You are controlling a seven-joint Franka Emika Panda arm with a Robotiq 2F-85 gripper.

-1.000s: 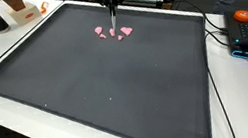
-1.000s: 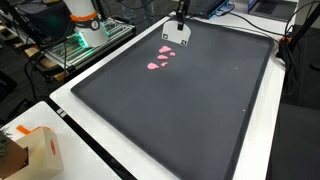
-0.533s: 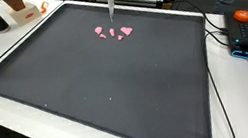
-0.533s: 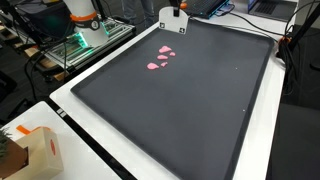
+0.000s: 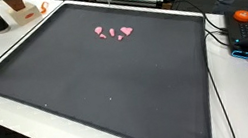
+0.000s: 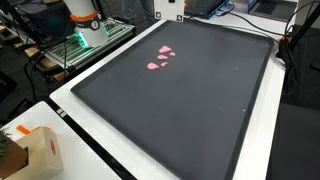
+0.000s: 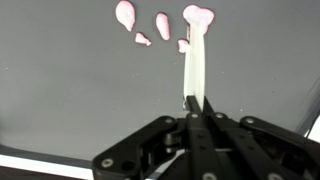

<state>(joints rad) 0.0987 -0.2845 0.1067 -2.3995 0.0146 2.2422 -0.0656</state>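
Note:
Several small pink pieces [image 5: 113,31] [image 6: 160,58] lie close together on a large black mat [image 5: 108,92] [image 6: 200,100], near its far edge. In the wrist view my gripper [image 7: 196,103] is shut on a broad flat white tool, seen edge-on, which reaches out towards the pink pieces [image 7: 163,25]; its far end overlaps the rightmost one in the picture. The gripper hangs well above the mat. In both exterior views the arm is almost wholly cut off at the top edge.
The mat lies on a white table [image 5: 9,108]. An orange object [image 5: 244,15] and cables sit beyond one side of the mat. A cardboard box [image 6: 35,150] stands on a table corner. A metal rack [image 6: 85,40] stands behind the mat.
The gripper, holding the flat white tool, has lifted from just beside the pink pieces, nearly leaving both exterior views. The pink pieces have stayed put.

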